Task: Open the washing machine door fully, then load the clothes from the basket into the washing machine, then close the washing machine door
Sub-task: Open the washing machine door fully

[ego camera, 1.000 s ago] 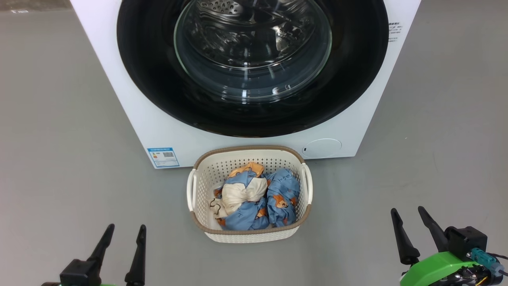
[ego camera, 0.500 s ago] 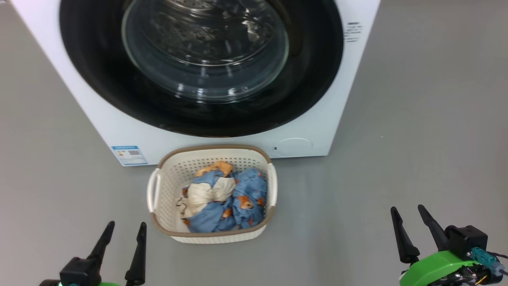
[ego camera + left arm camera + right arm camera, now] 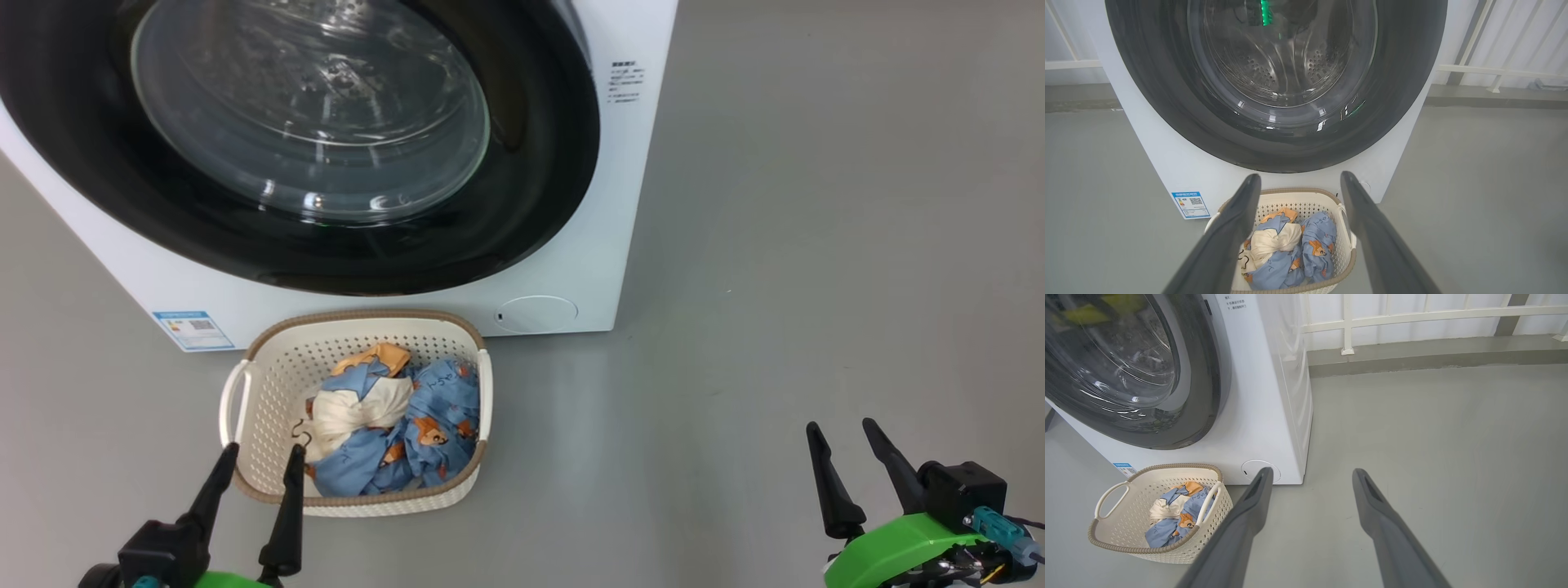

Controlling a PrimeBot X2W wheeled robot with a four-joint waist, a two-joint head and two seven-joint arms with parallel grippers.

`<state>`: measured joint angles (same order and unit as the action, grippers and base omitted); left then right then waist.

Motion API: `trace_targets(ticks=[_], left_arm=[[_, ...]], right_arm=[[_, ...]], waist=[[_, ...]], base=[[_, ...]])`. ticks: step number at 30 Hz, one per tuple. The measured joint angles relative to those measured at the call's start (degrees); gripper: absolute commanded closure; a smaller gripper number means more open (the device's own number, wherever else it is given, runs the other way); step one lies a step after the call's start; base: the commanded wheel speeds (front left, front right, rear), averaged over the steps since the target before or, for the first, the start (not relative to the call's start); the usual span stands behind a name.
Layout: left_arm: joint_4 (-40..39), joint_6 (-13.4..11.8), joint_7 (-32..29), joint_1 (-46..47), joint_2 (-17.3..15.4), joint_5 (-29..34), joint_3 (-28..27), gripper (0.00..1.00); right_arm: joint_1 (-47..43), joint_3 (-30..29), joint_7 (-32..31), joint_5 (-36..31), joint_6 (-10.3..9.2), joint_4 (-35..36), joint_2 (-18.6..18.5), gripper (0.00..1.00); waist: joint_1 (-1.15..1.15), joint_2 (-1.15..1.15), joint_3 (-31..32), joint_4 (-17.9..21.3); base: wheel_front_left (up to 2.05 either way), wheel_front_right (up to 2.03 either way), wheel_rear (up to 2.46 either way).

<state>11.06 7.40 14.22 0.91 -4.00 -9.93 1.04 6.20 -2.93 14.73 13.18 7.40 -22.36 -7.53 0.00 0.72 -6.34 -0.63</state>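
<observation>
This is looking like a staged laundry corner in a test hall, not a home: a washing machine (image 3: 629, 204) is standing alone on bare grey floor (image 3: 816, 245), a basket (image 3: 277, 384) sitting before it, white railing (image 3: 1412, 319) running behind.

**Basket (image 3: 359, 315) before a washing machine (image 3: 588, 278)**

The washing machine stands on the floor (image 3: 816, 245), its door (image 3: 539, 147) in the front face. Just before it sits the basket, with the clothes (image 3: 392, 433) inside. Low on the machine's front, a label (image 3: 193, 328) lies left of the basket and a cover (image 3: 537, 314) right of it. The left gripper (image 3: 261, 447) is near the basket's near-left corner — the right gripper (image 3: 841, 423) well apart, to the right. A railing (image 3: 1412, 318) runs behind.
</observation>
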Motion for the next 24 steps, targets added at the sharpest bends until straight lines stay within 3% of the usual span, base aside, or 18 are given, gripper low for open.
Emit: trace_targets(ticks=[9,10,11,12,17,24], left_arm=[[0.0,0.0,0.0,0.18,-0.04,-0.01,0.0,0.0],[0.0,0.0,0.0,0.2,-0.04,-0.01,0.0,0.0],[0.0,0.0,0.0,0.2,-0.03,-0.02,0.01,0.0],[0.0,0.0,0.0,0.21,-0.02,-0.07,0.01,0.0],[0.0,0.0,0.0,0.21,0.24,-0.79,0.1,0.0],[-0.03,0.0,0.01,0.87,0.46,-1.09,0.87,0.0]], right_arm=[[0.25,-0.22,0.0,0.1,0.0,0.02,0.31,0.0],[0.66,-0.2,0.0,0.41,0.0,-0.05,0.57,0.2],[1.18,-0.15,0.0,1.2,0.0,-0.05,0.8,0.82],[1.78,-0.05,0.0,2.05,0.0,-0.04,1.0,1.0],[5.66,1.4,0.0,7.06,0.0,0.86,1.57,1.0],[14.48,1.01,0.0,19.22,0.0,4.35,2.02,1.0]], waist=[[0.0,0.0,-0.1,-0.1],[0.0,0.0,-0.12,-0.12],[0.0,0.0,-0.15,-0.12],[0.0,0.0,-0.2,-0.12],[0.0,0.0,-0.56,-0.04],[0.0,0.0,-1.68,-0.51]], base=[[0.1,0.1,-0.2],[0.0,0.0,0.0],[0.0,0.0,0.0],[0.0,0.0,0.0],[0.0,0.0,0.0],[0.0,0.0,0.0]])
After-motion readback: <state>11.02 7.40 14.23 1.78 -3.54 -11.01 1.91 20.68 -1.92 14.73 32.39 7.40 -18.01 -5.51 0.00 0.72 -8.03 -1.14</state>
